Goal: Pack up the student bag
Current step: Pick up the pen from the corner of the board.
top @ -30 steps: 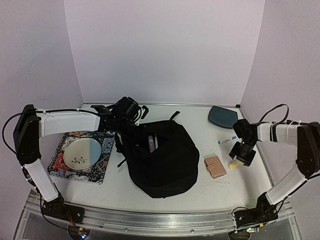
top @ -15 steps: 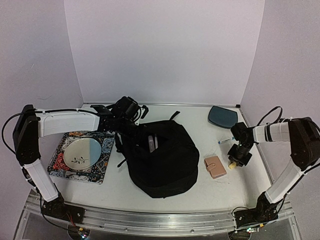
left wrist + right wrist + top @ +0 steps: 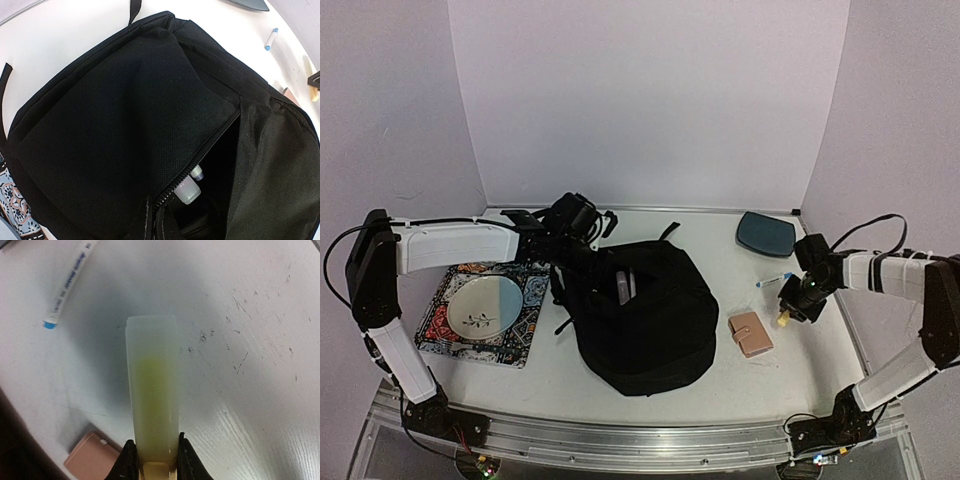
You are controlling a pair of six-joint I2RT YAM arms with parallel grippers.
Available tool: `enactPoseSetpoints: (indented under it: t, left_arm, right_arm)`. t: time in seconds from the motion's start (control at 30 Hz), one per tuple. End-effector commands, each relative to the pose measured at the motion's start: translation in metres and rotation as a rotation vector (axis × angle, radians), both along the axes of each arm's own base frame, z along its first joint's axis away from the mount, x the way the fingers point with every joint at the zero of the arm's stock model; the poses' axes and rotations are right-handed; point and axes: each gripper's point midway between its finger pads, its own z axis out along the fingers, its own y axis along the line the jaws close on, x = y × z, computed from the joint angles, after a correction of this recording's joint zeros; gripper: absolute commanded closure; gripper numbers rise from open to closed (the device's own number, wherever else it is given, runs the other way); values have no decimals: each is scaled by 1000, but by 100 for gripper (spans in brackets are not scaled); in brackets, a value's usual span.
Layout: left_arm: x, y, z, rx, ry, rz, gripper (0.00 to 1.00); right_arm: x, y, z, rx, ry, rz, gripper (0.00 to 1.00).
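Observation:
The student bag (image 3: pixel 640 310) is a big black backpack lying mid-table with its zipper open (image 3: pixel 215 140). A small clear bottle (image 3: pixel 187 190) shows inside the opening. My left gripper (image 3: pixel 572 222) sits at the bag's upper left edge, shut on the bag's fabric, and its fingers blend into the black cloth in the left wrist view. My right gripper (image 3: pixel 790 312) is right of the bag, shut on a pale yellow-green tube (image 3: pixel 152 390). The tube points forward from the jaws, just above the table.
A pink wallet (image 3: pixel 751 334) lies beside the bag, close under the right gripper. A white pen with a blue cap (image 3: pixel 773 280) lies just behind it. A blue-grey tray (image 3: pixel 766 233) sits at the back right. A plate (image 3: pixel 483 305) rests on a patterned mat (image 3: pixel 525 330) at the left.
My right gripper came down onto the yellow-green tube beside the wallet, closed on it and raised it a little. The left arm and the bag have not moved.

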Motion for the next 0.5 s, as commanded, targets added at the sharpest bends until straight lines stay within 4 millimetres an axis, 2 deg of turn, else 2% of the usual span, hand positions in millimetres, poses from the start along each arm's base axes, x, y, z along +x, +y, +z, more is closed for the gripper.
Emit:
enactPoseSetpoints:
  t: [0.0, 0.13, 0.27, 0.47]
  left_arm:
    - [1, -2, 22, -42, -48, -16, 100]
    - [1, -3, 20, -41, -43, -19, 100]
    - [0, -4, 19, -42, -36, -24, 100]
    - [-1, -6, 18, -46, -33, -33, 100]
  right_arm:
    - [-3, 19, 41, 25, -73, 101, 100]
    - [-1, 65, 78, 87, -151, 246, 100]
    - [-6, 127, 104, 161, -192, 403, 100]
    - [-27, 243, 121, 311, -195, 687, 100]
